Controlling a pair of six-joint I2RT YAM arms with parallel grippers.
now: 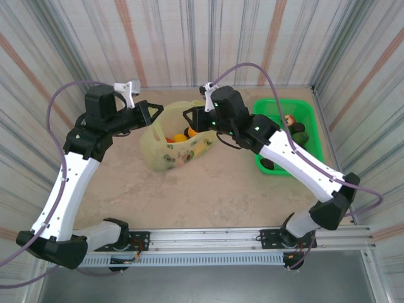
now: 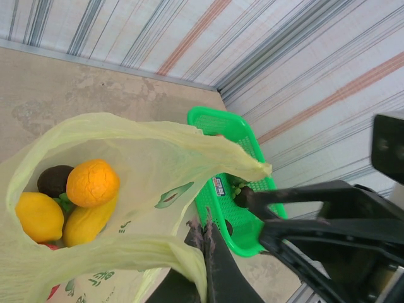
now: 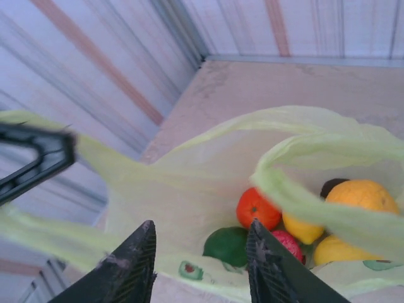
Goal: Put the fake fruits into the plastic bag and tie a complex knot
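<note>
Striped corrugated walls (image 1: 189,38) box in the mottled beige surface (image 1: 208,189). At its centre, the translucent yellow-green plastic bag (image 1: 165,151) holds glossy plastic fruits (image 1: 180,137). The left tool (image 1: 153,112) is clamped on the bag's rim, and the right tool (image 3: 202,224) is spread apart above it.

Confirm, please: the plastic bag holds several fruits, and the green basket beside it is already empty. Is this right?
Not quite. The green basket is not empty: the top external view shows a few fruits in it. The plastic bag does hold several.
</note>
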